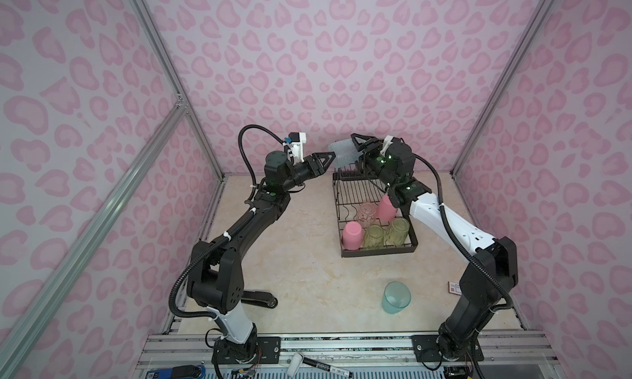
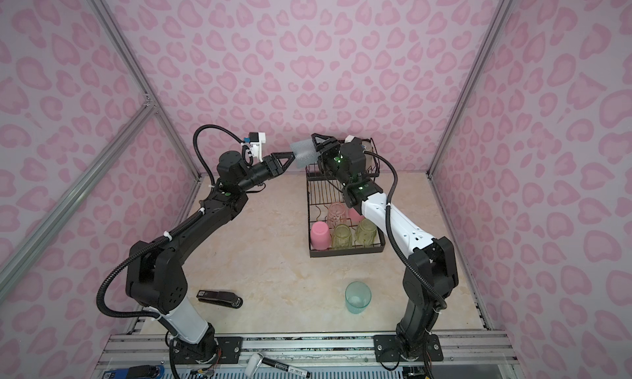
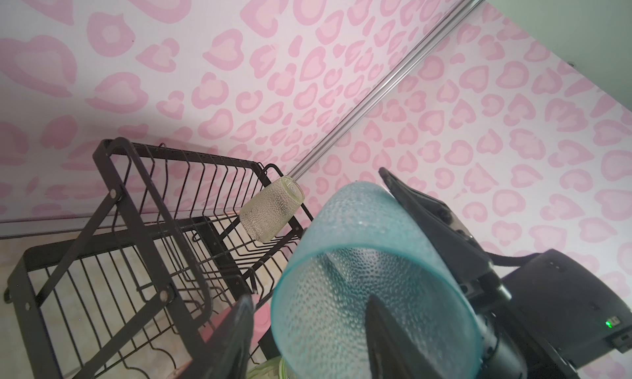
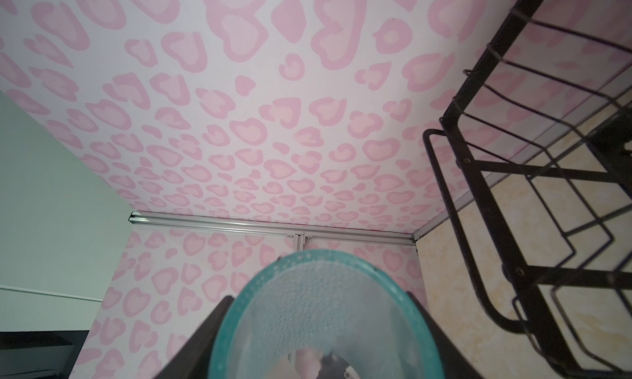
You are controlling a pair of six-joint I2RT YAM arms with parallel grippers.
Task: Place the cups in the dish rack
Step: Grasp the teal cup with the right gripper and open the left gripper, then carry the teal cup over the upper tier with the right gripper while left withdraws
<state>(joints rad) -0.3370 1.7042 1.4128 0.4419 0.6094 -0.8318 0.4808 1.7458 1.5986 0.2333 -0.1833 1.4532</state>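
Both top views look down from high at the front of the cell toward the back wall (image 1: 307,52) and take in the whole tabletop (image 1: 301,274) from afar. Each wrist camera sits close against the raised teal cup (image 3: 359,257), pointing sideways. Both wrist views share that cup and the dish rack (image 3: 113,196).

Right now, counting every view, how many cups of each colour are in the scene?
Pink cups: 2
Yellow-green cups: 3
Teal cups: 2
Orange-pink cup: 1
Total: 8
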